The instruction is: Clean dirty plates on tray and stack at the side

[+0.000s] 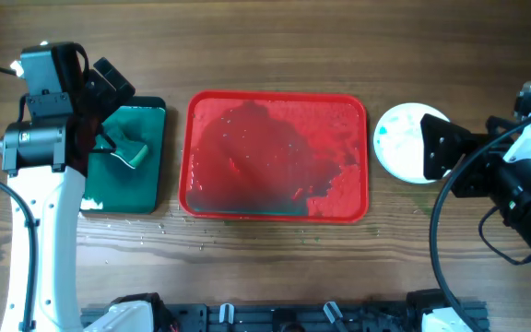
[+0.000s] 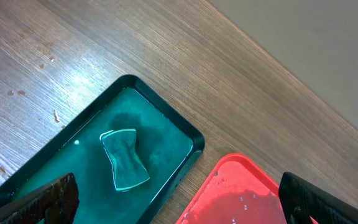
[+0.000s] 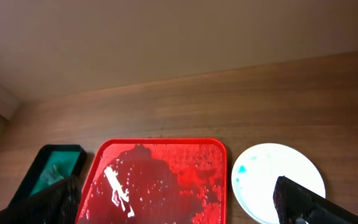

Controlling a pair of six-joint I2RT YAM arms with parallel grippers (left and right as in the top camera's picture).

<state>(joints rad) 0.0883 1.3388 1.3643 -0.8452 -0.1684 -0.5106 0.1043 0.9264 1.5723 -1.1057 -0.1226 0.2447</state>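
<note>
Jaws of the left gripper (image 2: 185,208) gape wide above the sponge (image 2: 124,158) in the green tray (image 2: 163,146), holding nothing. The right gripper (image 3: 179,205), equally spread and empty, hangs over the white plate (image 3: 266,174), which sits on the table just right of the red tray (image 3: 160,141).

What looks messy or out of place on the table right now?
The red tray holds no plates but is wet, with droplets and a dark smeary film across it. The white plate beside it shows a teal smear on its face. Nothing looks tipped or broken.
</note>
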